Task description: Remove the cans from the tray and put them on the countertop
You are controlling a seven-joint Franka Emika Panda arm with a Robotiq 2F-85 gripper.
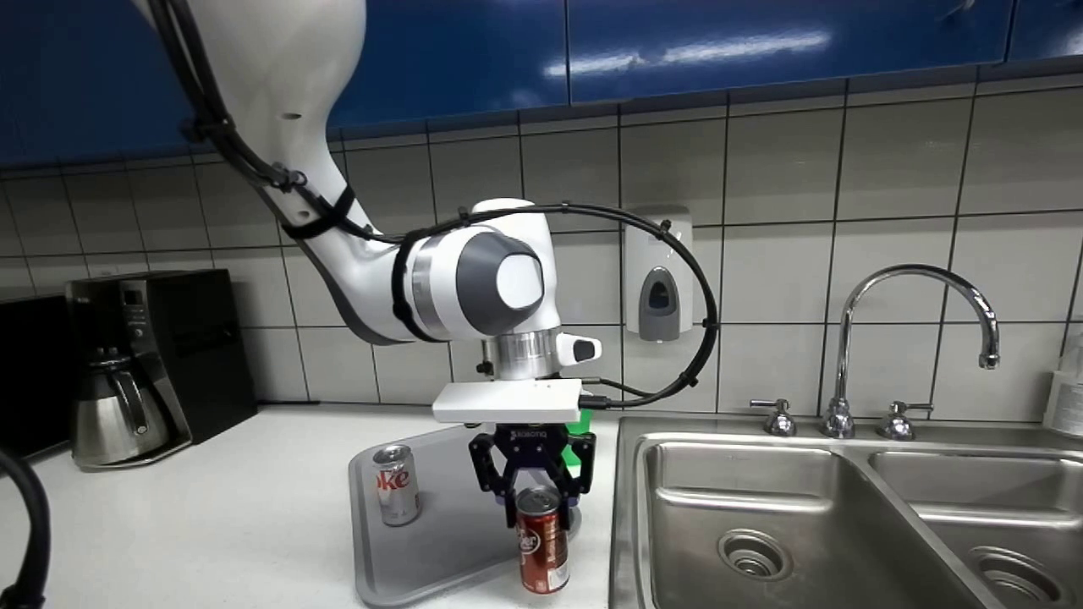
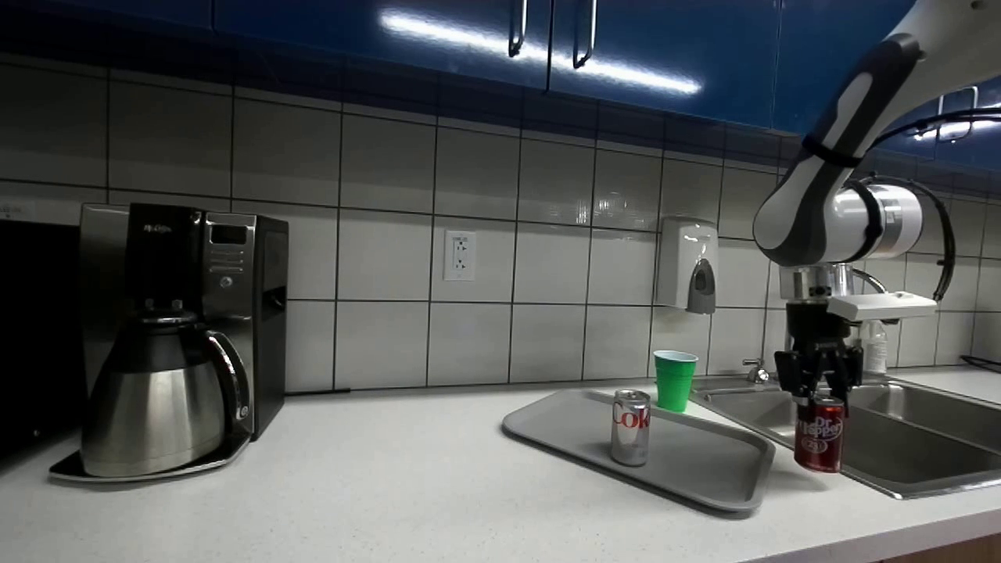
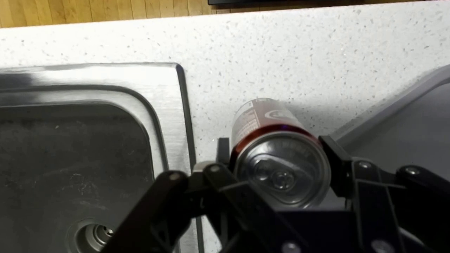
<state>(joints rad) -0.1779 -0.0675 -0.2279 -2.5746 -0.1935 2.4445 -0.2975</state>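
Dr Pepper can (image 2: 819, 439) is held near its top by the gripper (image 1: 538, 510), its jaws closed on both sides. It is over the strip of white countertop (image 2: 391, 477) between the edge of the grey tray (image 2: 700, 465) and the rim of the steel sink (image 3: 172, 112); I cannot tell if its bottom touches. The white countertop stretches wide from the tray to the coffee maker (image 2: 235, 301). White letters say Dr Pepper. The silver Coke can (image 2: 630, 430), with red letters, stands up on the tray. The green cup (image 2: 674, 383) is near the tray's back edge.
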